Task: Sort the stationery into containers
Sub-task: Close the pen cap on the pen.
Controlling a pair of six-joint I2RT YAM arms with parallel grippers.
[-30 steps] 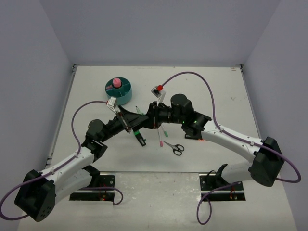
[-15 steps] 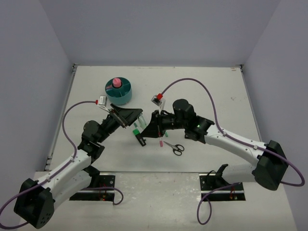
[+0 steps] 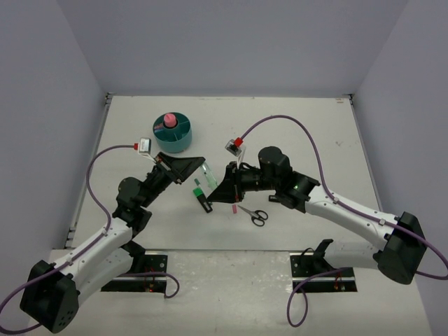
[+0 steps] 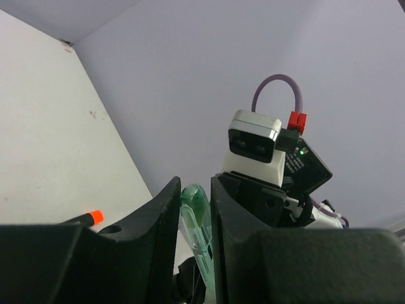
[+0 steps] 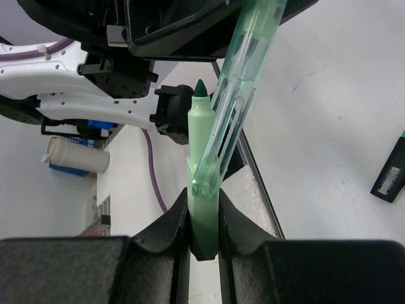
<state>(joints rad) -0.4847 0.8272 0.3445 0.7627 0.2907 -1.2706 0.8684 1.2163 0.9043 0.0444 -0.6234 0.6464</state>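
Teal organizer [image 3: 178, 144] sits far left on the table [image 3: 315, 126], with the pink roll [image 3: 168, 120] standing in its central cup; the outer compartments are too small to read. Well apart from it, the left gripper [image 4: 195, 190] is clamped on a translucent green pen [image 4: 199, 225]. The right gripper [image 5: 204, 218] pinches a light green marker [image 5: 200, 145], and the pen crosses it. A black-and-green marker [image 3: 203, 198] and scissors [image 3: 255, 215] lie on the table.

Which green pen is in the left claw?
The left claw holds the see-through green pen with a clip; the right claw grips the opaque pale-green marker.
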